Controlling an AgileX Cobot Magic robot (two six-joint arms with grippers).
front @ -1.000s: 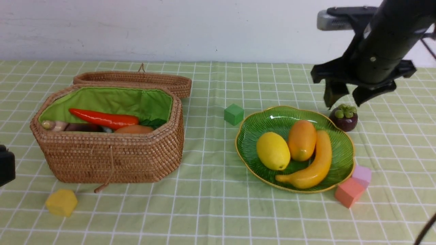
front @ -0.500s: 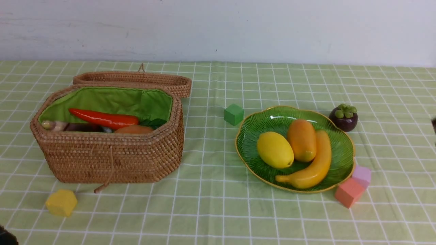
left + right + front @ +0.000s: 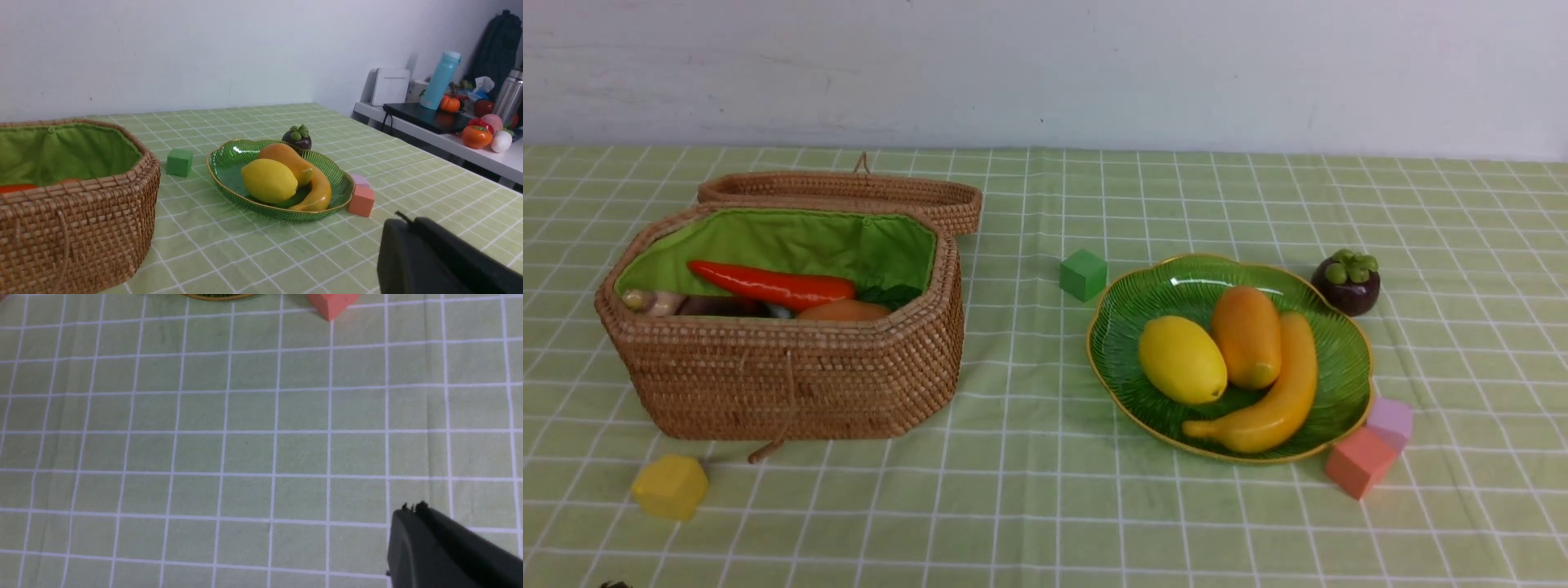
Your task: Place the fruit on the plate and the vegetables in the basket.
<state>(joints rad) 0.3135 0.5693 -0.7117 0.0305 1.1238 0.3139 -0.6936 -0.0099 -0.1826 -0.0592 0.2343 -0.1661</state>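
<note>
Lemon point(image 3: 1183, 360), mango point(image 3: 1247, 336) and banana point(image 3: 1264, 404) lie, apparently touching, on the plate point(image 3: 1131, 400).

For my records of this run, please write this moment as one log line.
fruit: on plate | vegetables: in basket | left gripper: shut | right gripper: shut | mangosteen: on table, behind plate

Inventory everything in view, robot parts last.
Wicker basket: one, brown, green-lined, left
Red pepper: one, in basket
Eggplant: one, dark purple, in basket
Potato: one, brownish-orange, in basket
Leaf-shaped dish: one, green, right
Lemon; mango; banana: one each, yellow, orange, yellow, in dish
Mangosteen: one, purple, behind dish
Foam blocks: four, green, yellow, pink, lilac, on cloth
Background items: several, mixed colours, side table
Left gripper, right gripper: two, dark, shut
</note>
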